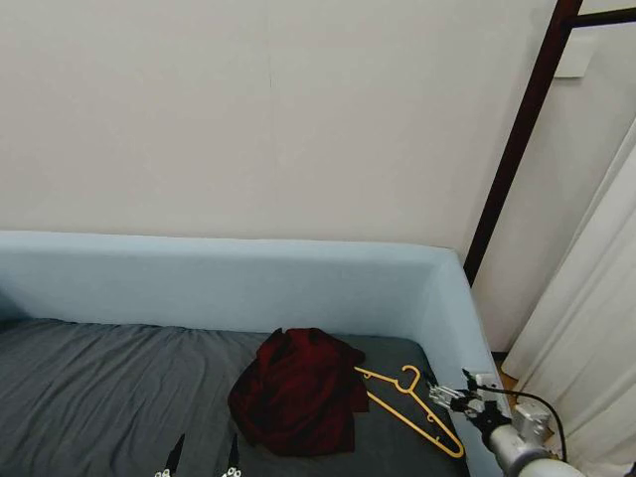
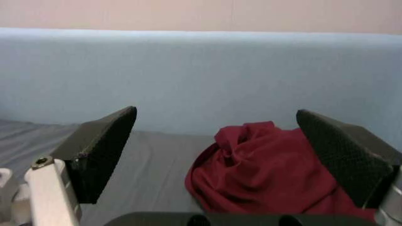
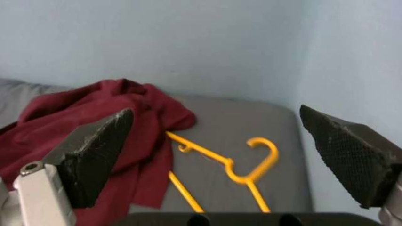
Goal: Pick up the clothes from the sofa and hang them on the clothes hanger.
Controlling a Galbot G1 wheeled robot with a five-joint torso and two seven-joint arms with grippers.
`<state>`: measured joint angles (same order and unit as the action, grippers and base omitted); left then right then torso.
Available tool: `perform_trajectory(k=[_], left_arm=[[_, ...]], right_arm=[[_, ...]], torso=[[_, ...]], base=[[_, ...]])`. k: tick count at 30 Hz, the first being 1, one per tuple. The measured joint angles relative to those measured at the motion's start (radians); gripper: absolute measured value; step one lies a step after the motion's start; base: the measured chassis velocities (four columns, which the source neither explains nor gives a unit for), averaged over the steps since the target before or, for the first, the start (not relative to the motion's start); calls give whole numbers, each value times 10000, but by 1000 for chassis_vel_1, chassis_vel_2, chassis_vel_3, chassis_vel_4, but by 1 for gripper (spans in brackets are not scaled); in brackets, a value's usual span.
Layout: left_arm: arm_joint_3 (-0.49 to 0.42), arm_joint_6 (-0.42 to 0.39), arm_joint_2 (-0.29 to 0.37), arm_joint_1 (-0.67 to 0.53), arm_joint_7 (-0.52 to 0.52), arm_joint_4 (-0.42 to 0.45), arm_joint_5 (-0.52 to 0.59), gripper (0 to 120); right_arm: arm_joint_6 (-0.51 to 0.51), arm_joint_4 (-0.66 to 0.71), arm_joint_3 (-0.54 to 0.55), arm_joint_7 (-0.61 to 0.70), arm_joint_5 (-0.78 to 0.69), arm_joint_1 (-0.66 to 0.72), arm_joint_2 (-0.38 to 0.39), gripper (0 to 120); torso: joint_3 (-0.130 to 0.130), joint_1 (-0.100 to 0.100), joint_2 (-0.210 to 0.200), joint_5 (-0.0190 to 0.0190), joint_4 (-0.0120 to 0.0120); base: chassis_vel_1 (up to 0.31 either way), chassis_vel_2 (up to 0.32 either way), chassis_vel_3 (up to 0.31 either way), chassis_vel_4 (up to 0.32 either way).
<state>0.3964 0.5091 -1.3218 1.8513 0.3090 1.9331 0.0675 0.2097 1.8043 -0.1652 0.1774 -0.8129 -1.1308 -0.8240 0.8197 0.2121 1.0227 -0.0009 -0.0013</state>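
Plainly, the trouble lies at the right end of the sofa (image 1: pixel 229 283). The red garment (image 1: pixel 296 390) sits crumpled on the seat (image 1: pixel 99 397) near the back edge, its edge overlapping one arm of the yellow hanger (image 1: pixel 412 402), which lies flat close to the right armrest (image 1: pixel 447 318). The left hand (image 1: pixel 207 452) hovers before the cloth, fingers wide. The right hand (image 1: pixel 449 393), also wide, hangs near the hanger. Lifting the cloth could drag the hanger along, and the right hand risks bumping the armrest.
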Motion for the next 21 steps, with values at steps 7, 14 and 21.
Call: perform_trajectory(k=[7, 14, 21], left_arm=[[186, 181, -225, 157, 91, -176, -14, 100], [304, 320, -466, 345, 194, -254, -96, 100], [459, 590, -494, 732, 250, -291, -86, 100]], right_arm=[[423, -1609, 2931, -57, 59, 2623, -716, 100], [486, -3916, 5156, -372, 301, 4762, -2264, 100], [421, -5300, 6553, -1159, 704, 5579, -3176, 100]], torso=[[0, 0, 0, -3, 2], [0, 1, -1, 1, 1], [0, 0, -1, 0, 1]], base=[[0, 0, 0, 0], [0, 0, 0, 0], [0, 0, 0, 0]])
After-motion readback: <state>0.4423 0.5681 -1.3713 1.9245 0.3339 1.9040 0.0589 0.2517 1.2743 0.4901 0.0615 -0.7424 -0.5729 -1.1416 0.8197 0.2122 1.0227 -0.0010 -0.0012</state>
